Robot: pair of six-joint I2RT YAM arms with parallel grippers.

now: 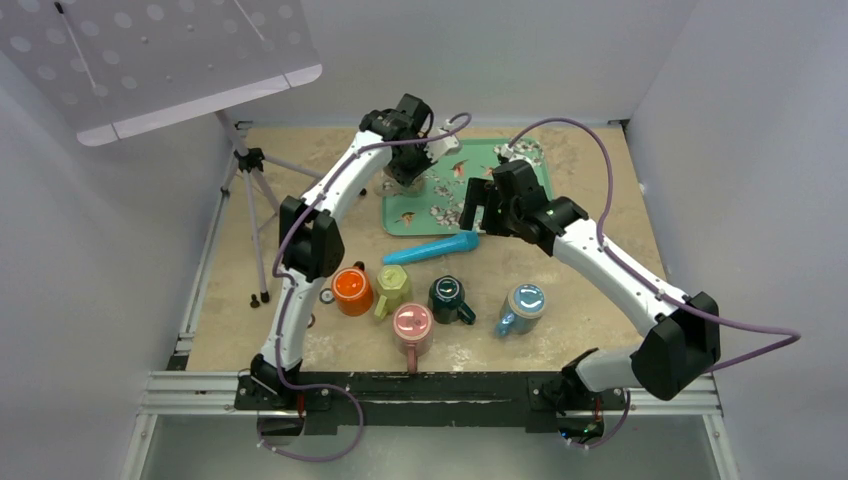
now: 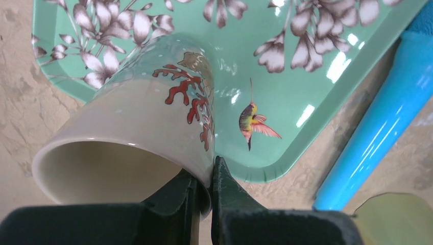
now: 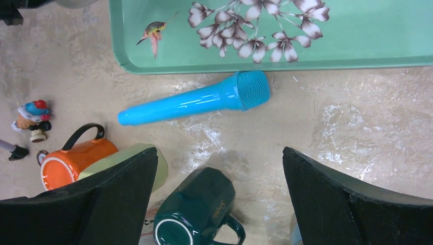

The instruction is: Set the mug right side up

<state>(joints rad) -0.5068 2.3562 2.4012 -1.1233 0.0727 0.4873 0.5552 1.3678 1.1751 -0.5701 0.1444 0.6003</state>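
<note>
A cream mug with a red coral pattern is tilted over the near left corner of the green flowered tray, its opening toward the left wrist camera. My left gripper is shut on its rim, one finger inside and one outside. From above the mug shows under the left gripper at the tray's left end. I cannot tell if its base touches the tray. My right gripper is open and empty, above the tray's near edge, beyond a dark green mug standing base up.
A blue toy microphone lies just in front of the tray. Orange, yellow-green, pink, dark green and blue-grey mugs stand in a near row. A tripod stands at left, with a small toy figure nearby.
</note>
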